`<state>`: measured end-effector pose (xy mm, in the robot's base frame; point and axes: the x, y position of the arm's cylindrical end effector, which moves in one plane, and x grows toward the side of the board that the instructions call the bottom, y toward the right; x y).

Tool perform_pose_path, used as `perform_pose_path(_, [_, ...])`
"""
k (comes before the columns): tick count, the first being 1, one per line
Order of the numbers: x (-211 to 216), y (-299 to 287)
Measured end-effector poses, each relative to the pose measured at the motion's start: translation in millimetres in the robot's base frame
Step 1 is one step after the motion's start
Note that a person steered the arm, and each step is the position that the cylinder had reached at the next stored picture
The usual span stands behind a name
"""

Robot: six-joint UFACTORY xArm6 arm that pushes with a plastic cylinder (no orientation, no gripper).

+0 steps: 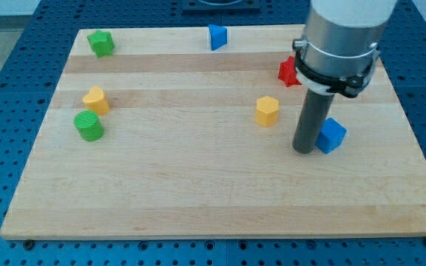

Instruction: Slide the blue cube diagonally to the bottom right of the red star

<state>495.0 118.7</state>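
The blue cube [332, 135] lies on the wooden board [198, 192] at the view's right. The red star [289, 72] lies above it toward the view's top, partly hidden behind the arm's grey body [342, 37]. My tip [303, 150] rests on the board right against the blue cube's left side. The cube sits below and a little right of the red star.
A yellow hexagonal block [268, 111] lies left of my tip. A blue triangular block [217, 36] is at the top middle. A green star-like block [101, 43] is at the top left. A yellow block [95, 100] and a green cylinder [89, 125] lie at the left.
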Motion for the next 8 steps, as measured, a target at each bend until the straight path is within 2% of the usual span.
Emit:
perform_pose_path(1, [13,11])
perform_pose_path(2, [3,48])
perform_pose_path(3, [-24,68])
perform_pose_path(5, [-36,68])
perform_pose_path(7, [-69,68])
perform_pose_path(8, [-54,68])
